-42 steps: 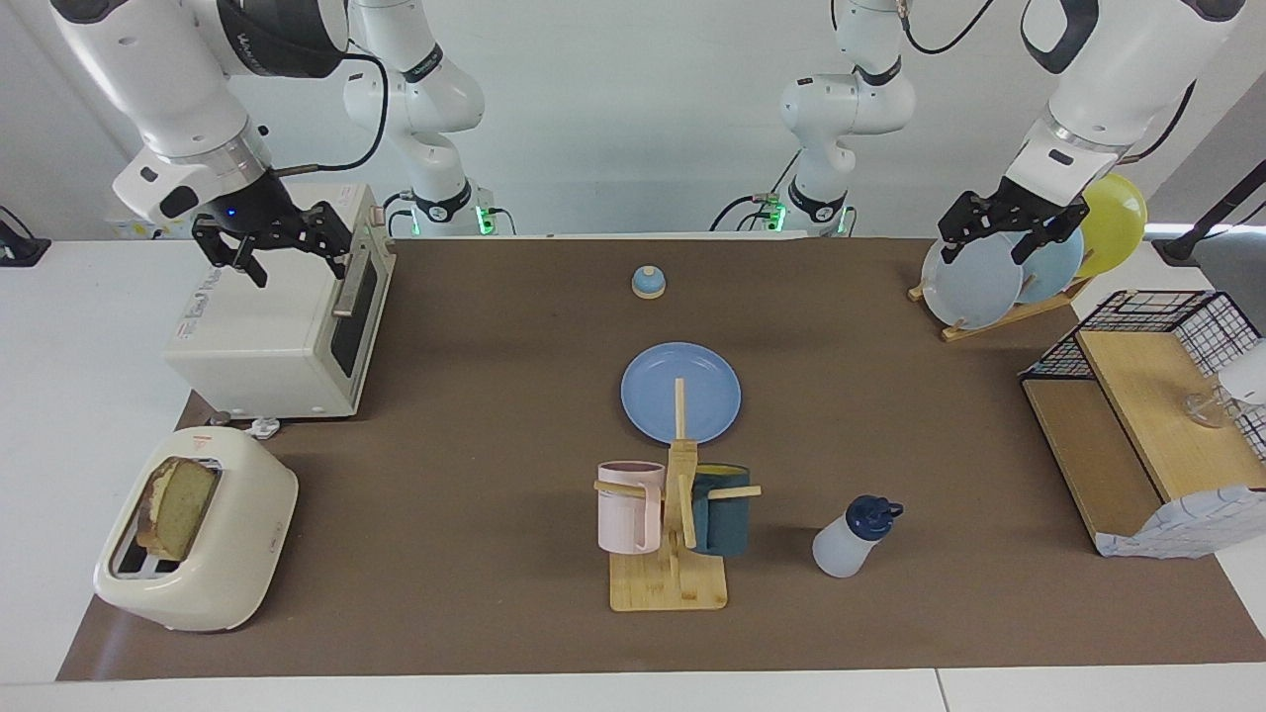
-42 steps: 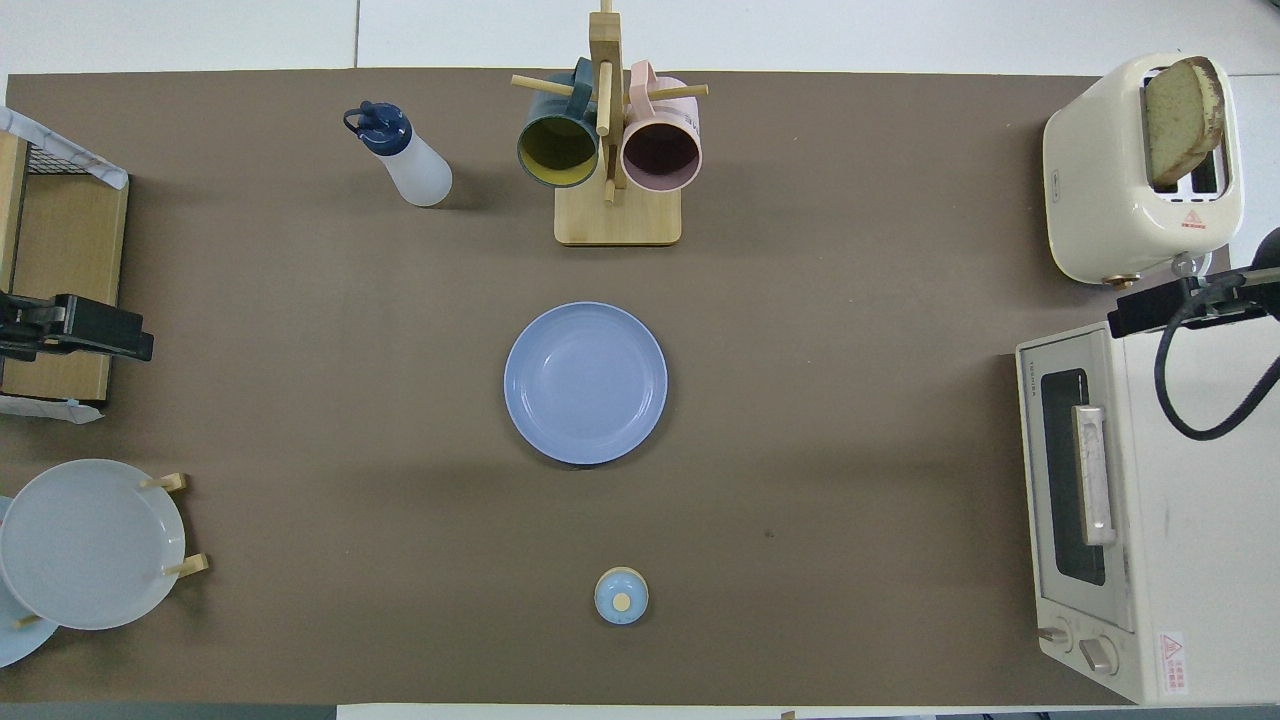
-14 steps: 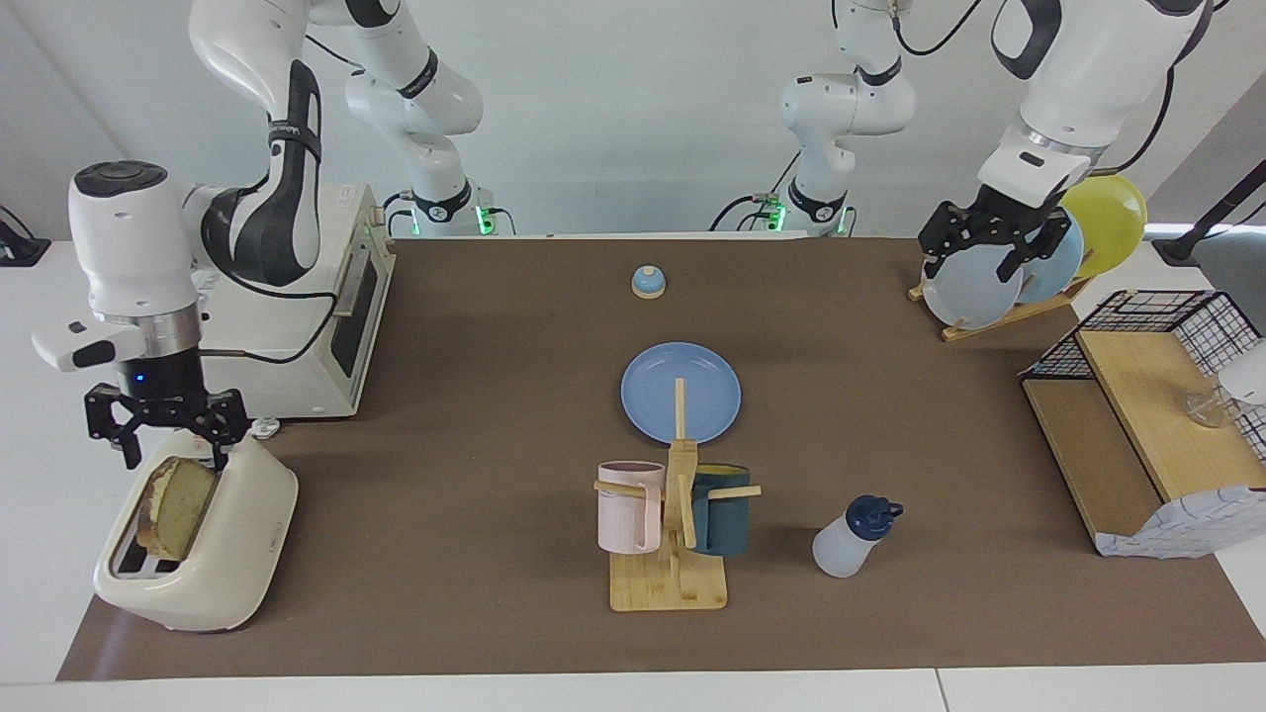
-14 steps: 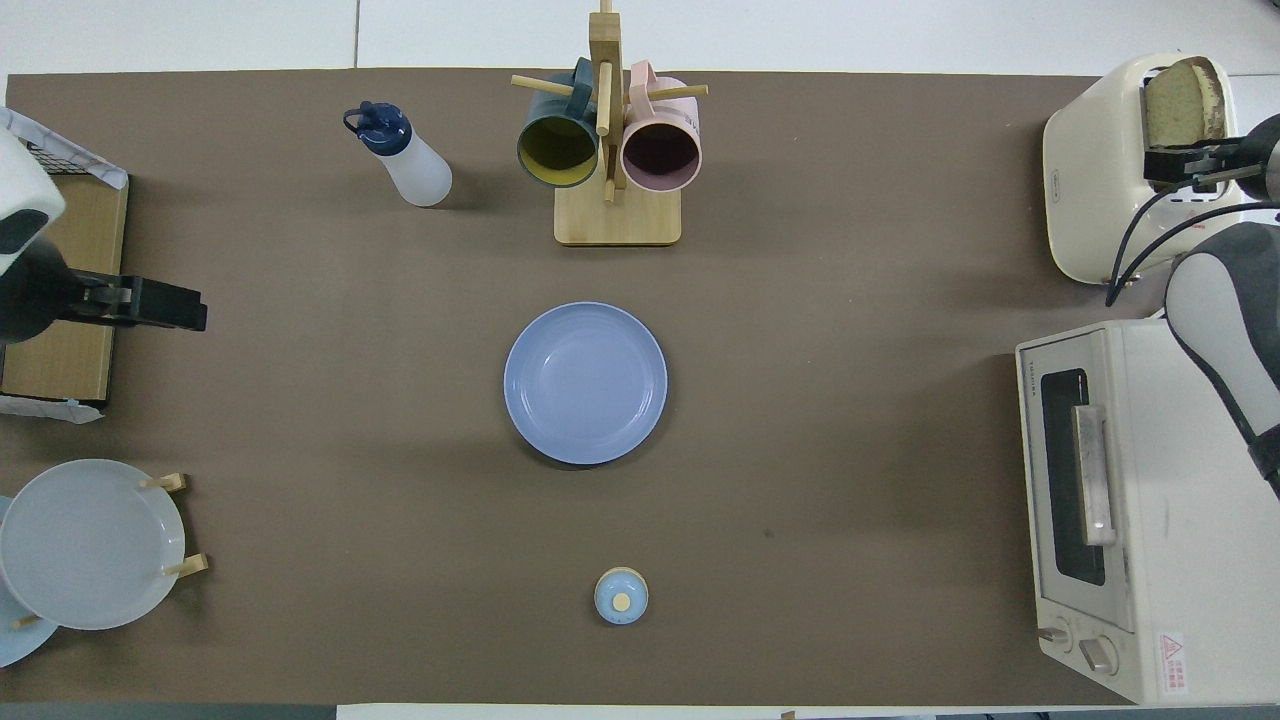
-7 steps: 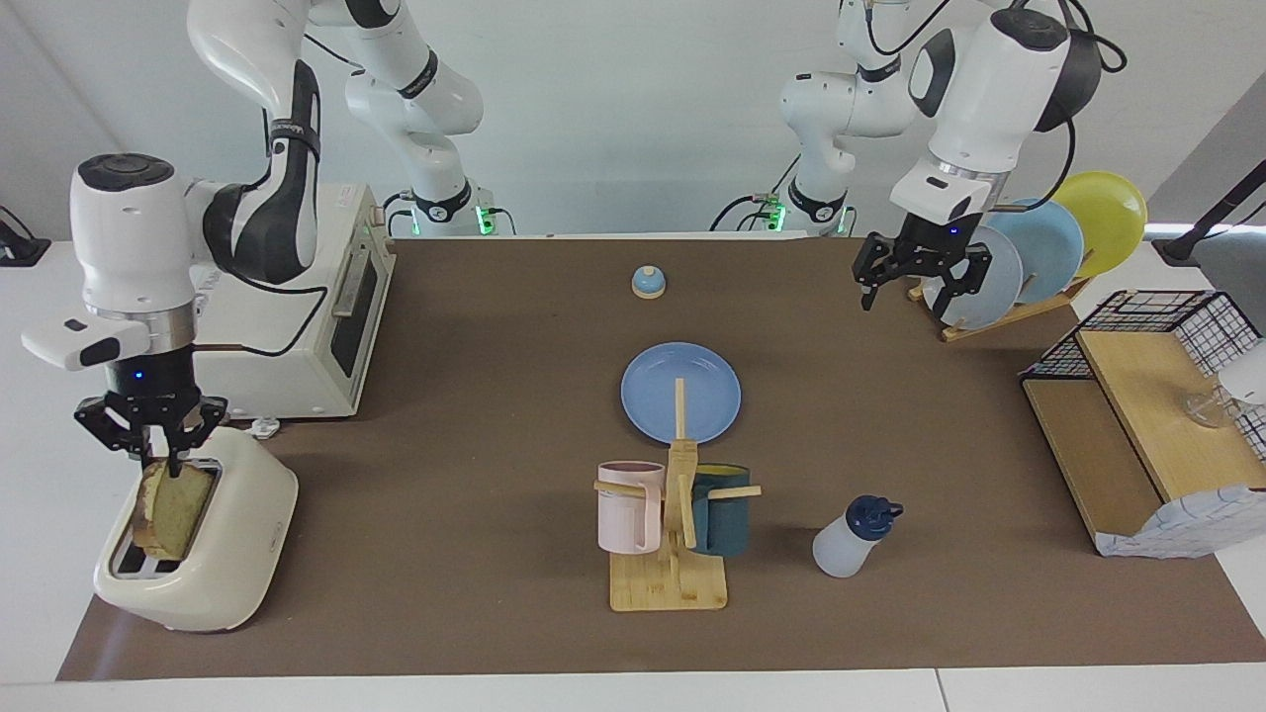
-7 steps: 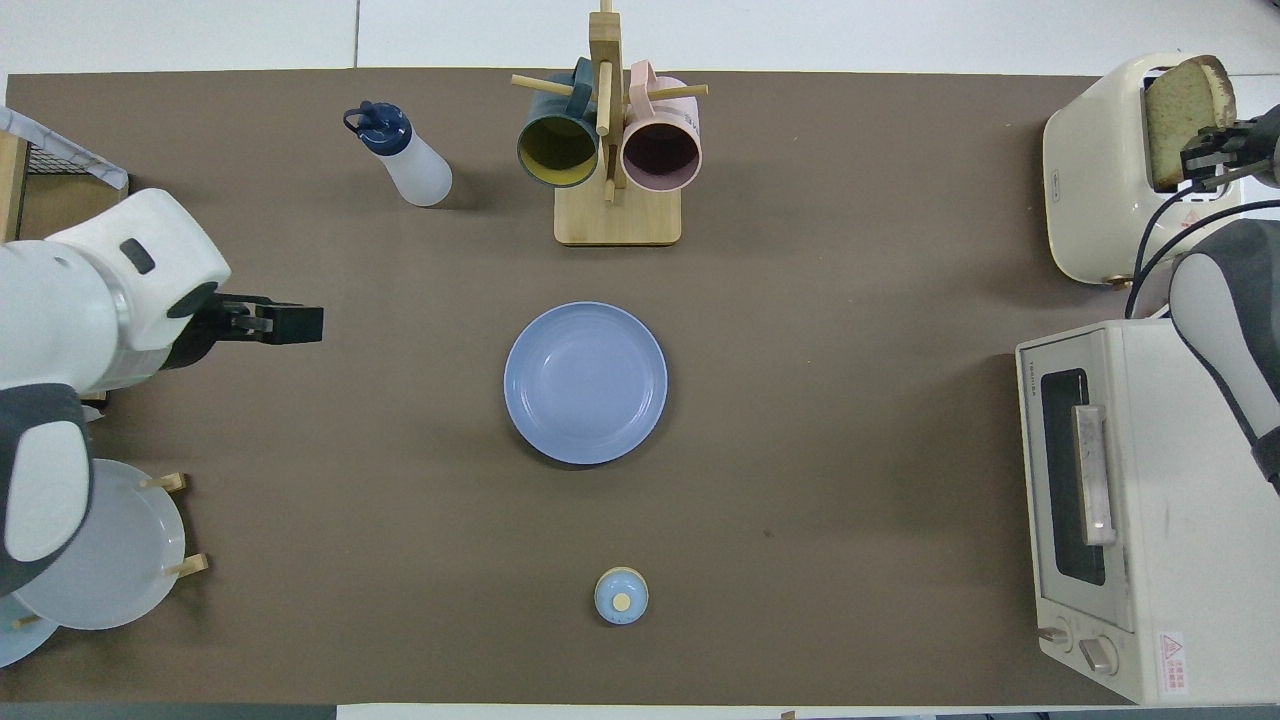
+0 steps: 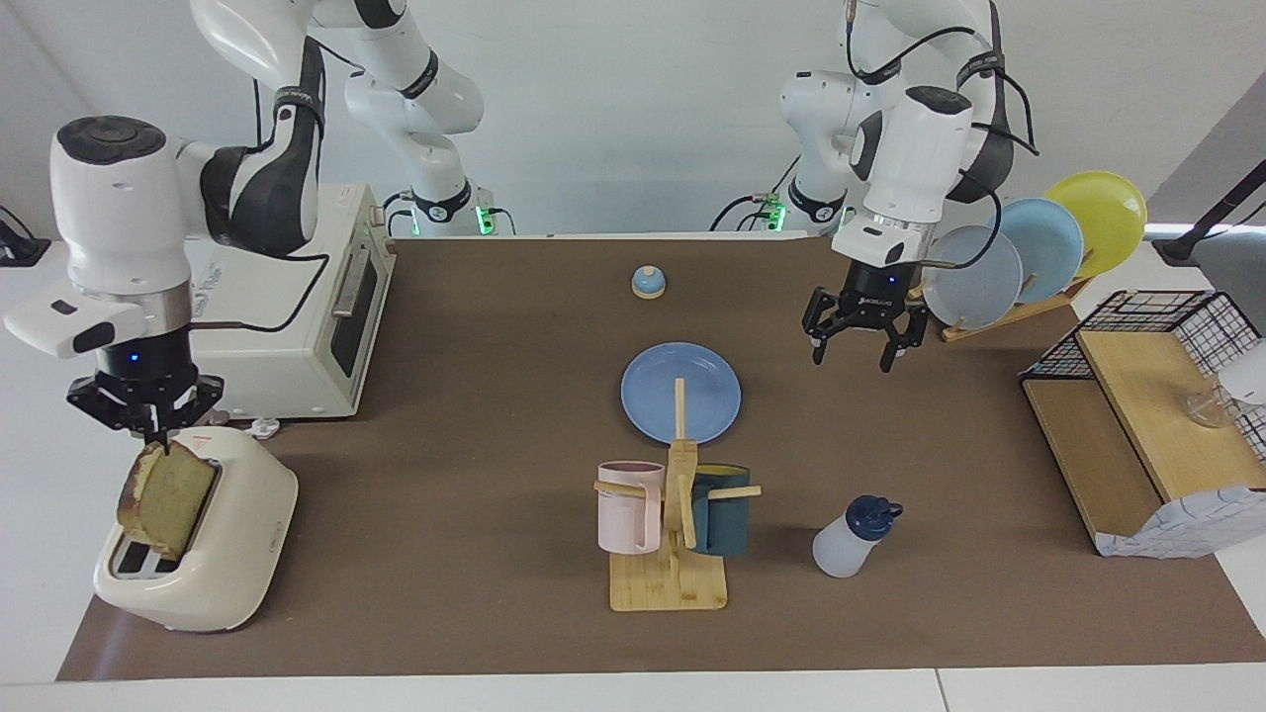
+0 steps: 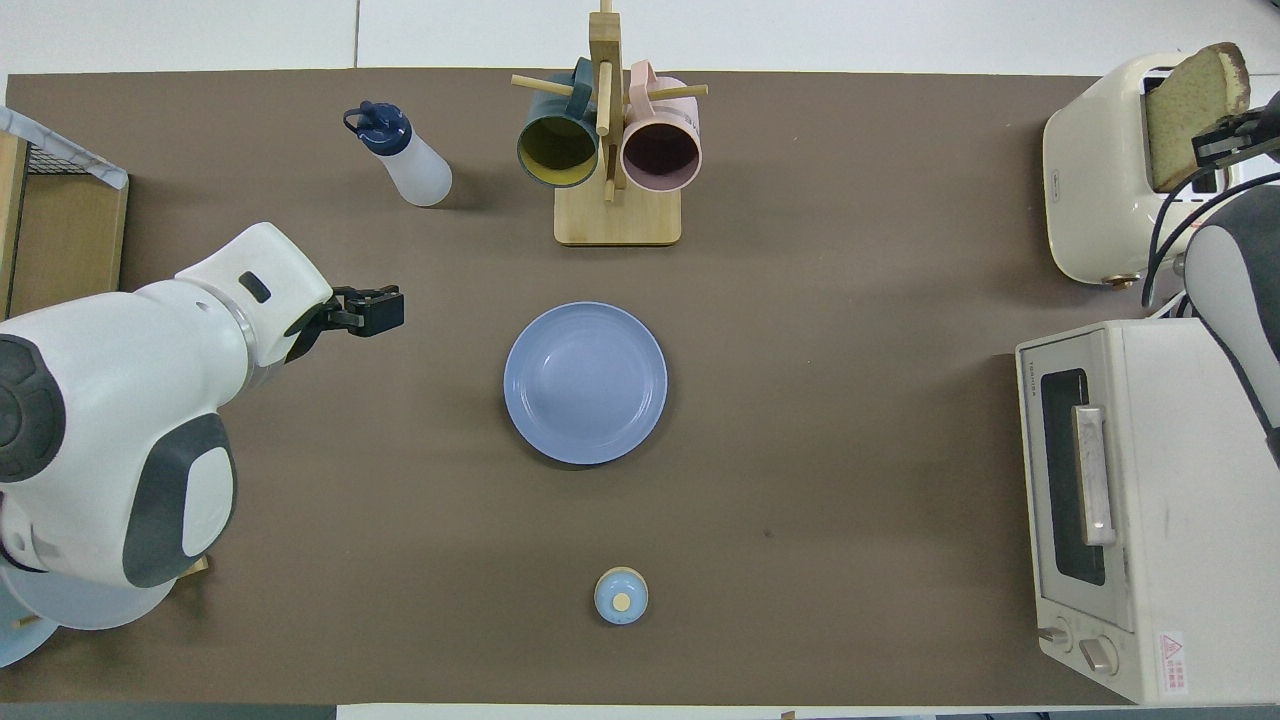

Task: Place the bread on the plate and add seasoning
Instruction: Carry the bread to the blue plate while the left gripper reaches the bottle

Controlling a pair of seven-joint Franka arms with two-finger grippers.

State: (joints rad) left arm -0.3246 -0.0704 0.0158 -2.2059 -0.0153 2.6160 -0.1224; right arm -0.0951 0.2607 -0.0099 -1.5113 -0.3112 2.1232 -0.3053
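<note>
At the right arm's end of the table, the right gripper [image 7: 148, 433] pinches the top edge of the bread [image 7: 166, 497], which stands partly out of the toaster [image 7: 232, 554]. Over bare mat beside the plate [image 7: 707, 381], the left gripper [image 7: 859, 341] hangs with fingers spread wide. Farther from the robots stands the seasoning [image 7: 849, 539], near the mug rack [image 7: 673, 554]

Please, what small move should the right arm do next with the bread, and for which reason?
Probably lift straight up a little more. The right tool is shut on the top edge of the bread, but the slice's lower part still sits in the toaster slot. Once clear, it can be carried toward the plate. The left tool hangs open over the mat beside the plate.
</note>
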